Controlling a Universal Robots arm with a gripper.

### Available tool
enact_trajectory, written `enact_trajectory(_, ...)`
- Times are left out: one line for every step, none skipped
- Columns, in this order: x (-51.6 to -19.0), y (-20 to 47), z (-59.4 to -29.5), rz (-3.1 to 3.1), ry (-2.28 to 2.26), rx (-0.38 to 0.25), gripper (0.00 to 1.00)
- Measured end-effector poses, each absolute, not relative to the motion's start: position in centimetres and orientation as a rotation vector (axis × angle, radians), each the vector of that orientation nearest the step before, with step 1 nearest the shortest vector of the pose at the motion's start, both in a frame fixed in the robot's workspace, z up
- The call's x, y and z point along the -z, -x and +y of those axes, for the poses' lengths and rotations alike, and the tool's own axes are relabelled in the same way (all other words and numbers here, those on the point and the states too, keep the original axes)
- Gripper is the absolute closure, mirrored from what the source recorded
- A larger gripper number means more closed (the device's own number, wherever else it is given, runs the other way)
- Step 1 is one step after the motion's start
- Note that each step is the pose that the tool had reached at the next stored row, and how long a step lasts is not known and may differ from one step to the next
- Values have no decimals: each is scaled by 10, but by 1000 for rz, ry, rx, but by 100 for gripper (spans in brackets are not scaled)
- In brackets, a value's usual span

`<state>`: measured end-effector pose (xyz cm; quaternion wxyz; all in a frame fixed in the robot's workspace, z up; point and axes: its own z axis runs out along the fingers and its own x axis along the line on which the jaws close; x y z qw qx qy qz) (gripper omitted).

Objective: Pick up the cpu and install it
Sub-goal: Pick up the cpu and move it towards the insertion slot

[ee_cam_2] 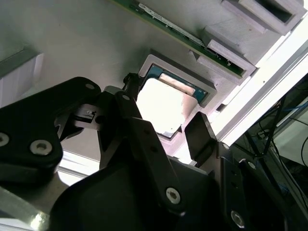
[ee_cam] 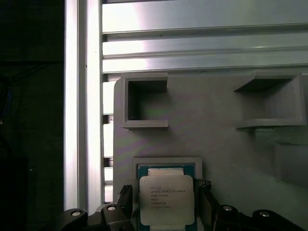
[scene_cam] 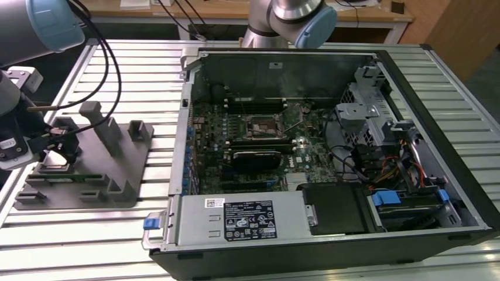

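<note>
The cpu (ee_cam: 166,198), a small flat square chip with a silvery top and a greenish rim, lies in a square pocket of the grey fixture (ee_cam: 216,120). My gripper (ee_cam: 166,190) is open and straddles it, with one black finger on each side and a small gap to each edge. In the second wrist view the cpu (ee_cam_2: 161,103) shows bright between the fingers of the gripper (ee_cam_2: 166,115). In the exterior view the gripper (scene_cam: 58,149) hangs low over the fixture (scene_cam: 117,170) at that view's left. The motherboard socket (scene_cam: 262,126) sits inside the open computer case.
The open computer case (scene_cam: 328,246) lies on the slatted metal table (scene_cam: 140,70) at the exterior view's right of the fixture. Upright grey posts (scene_cam: 98,120) rise from the fixture close to the gripper. Cables (scene_cam: 105,58) trail from the arm.
</note>
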<state>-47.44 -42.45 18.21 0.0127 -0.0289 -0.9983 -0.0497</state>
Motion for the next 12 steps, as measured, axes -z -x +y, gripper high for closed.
enact_trajectory(-182, 474, -425, -3111, 88, 155, 35)
enact_trajectory(-182, 474, -425, -3111, 85, 155, 35)
enact_trajectory(-182, 474, -424, -3111, 80, 155, 35)
enact_trajectory(-182, 474, -424, -3111, 78, 155, 35)
enact_trajectory(-182, 474, -424, -3111, 76, 155, 35)
enact_trajectory(-182, 474, -424, -3111, 71, 155, 35)
enact_trajectory(-182, 474, -424, -3111, 65, 155, 35)
enact_trajectory(-182, 473, -424, -3111, 58, 154, 35)
enact_trajectory(-182, 473, -424, -3111, 53, 154, 35)
enact_trajectory(-182, 473, -424, -3111, 50, 154, 35)
enact_trajectory(-182, 473, -424, -3111, 48, 154, 35)
enact_trajectory(-182, 473, -424, -3111, 47, 154, 35)
